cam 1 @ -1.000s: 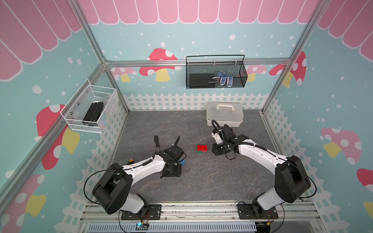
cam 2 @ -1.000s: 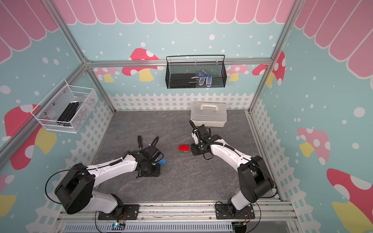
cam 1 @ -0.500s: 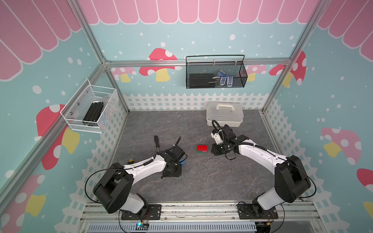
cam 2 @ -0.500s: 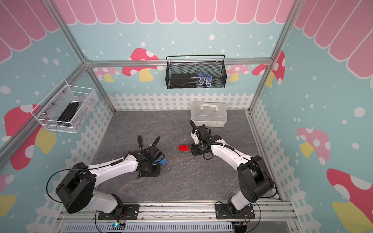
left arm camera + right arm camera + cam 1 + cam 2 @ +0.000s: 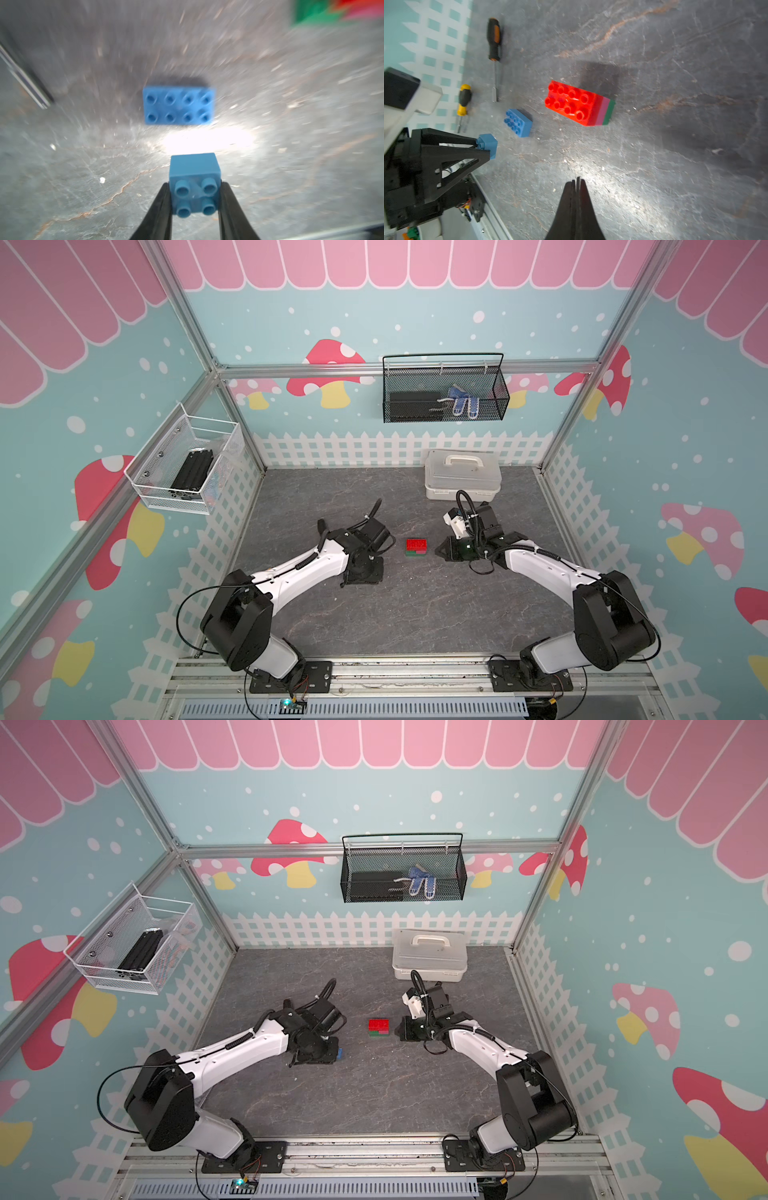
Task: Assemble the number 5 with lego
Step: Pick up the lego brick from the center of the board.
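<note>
Left wrist view: the left gripper (image 5: pixel 195 188) clamps the short blue brick (image 5: pixel 194 166) by its flat side walls, a sound hold for light, rigid, probably slippery plastic. The long blue brick (image 5: pixel 178 106) lies just ahead. The right gripper (image 5: pixel 576 181), jaws together and empty, points toward the red-pink-green stack (image 5: pixel 571 101).

A robot lab test cell, dressed up as a toy set. An aluminium frame (image 5: pixel 540 366) boxes in a dark marbled table (image 5: pixel 415 605), and the walls are printed panels: red mushrooms (image 5: pixel 328 360), a pink scalloped awning (image 5: pixel 374 265), a white picket fence (image 5: pixel 353 448) along the foot. The left arm (image 5: pixel 307 568) and the right arm (image 5: pixel 540 568), both white and black, are bolted to a metal rail (image 5: pixel 415 672) at the front. A black wire basket (image 5: pixel 490 406) and a white wire basket (image 5: pixel 174 493) hang from the frame, a lidded plastic case (image 5: pixel 461 477) sits at the back, and lego bricks (image 5: pixel 416 547) lie mid-table
</note>
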You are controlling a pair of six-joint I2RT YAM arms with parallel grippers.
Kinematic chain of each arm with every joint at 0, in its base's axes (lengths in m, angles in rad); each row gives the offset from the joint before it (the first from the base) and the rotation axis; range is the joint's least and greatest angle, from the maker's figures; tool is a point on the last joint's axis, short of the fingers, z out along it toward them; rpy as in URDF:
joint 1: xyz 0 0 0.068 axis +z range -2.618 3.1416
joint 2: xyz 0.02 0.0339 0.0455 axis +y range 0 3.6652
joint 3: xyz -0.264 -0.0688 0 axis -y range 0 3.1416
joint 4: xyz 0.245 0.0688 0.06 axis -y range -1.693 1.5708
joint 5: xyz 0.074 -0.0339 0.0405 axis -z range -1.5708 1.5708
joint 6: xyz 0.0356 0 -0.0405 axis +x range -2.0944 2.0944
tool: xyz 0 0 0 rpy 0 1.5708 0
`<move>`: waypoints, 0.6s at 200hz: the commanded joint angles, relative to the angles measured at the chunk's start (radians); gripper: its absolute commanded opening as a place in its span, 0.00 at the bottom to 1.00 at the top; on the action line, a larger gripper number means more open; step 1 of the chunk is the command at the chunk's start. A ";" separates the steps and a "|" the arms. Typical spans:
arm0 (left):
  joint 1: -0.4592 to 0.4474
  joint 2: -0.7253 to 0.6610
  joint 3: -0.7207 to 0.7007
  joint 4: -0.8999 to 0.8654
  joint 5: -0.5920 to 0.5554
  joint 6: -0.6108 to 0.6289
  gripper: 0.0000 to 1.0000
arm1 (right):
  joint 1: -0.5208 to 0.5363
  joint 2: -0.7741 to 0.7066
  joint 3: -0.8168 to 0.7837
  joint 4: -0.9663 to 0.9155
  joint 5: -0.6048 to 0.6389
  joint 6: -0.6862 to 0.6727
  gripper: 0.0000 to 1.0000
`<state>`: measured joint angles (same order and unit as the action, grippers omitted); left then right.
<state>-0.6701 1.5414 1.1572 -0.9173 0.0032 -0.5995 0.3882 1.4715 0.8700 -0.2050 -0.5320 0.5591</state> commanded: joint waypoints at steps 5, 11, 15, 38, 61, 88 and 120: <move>-0.005 0.082 0.187 -0.120 -0.032 0.052 0.16 | -0.036 -0.013 -0.021 0.144 -0.128 0.063 0.00; -0.006 0.114 0.234 -0.137 -0.029 0.061 0.16 | -0.043 -0.006 -0.023 0.174 -0.147 0.079 0.00; -0.005 0.138 0.265 -0.147 -0.025 0.066 0.16 | -0.048 0.002 -0.025 0.195 -0.165 0.089 0.00; -0.007 0.257 0.441 -0.190 -0.020 0.093 0.16 | -0.072 0.066 -0.014 0.277 -0.244 0.132 0.00; -0.007 0.362 0.605 -0.239 -0.026 0.104 0.16 | -0.078 0.117 0.023 0.292 -0.280 0.130 0.00; -0.013 0.462 0.756 -0.288 -0.032 0.107 0.16 | -0.081 0.173 0.047 0.327 -0.322 0.144 0.00; -0.020 0.532 0.839 -0.301 -0.033 0.100 0.16 | -0.084 0.225 0.048 0.392 -0.356 0.172 0.00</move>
<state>-0.6781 2.0361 1.9385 -1.1561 -0.0082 -0.5114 0.3122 1.6638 0.8932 0.1081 -0.8326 0.6975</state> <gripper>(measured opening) 0.323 0.055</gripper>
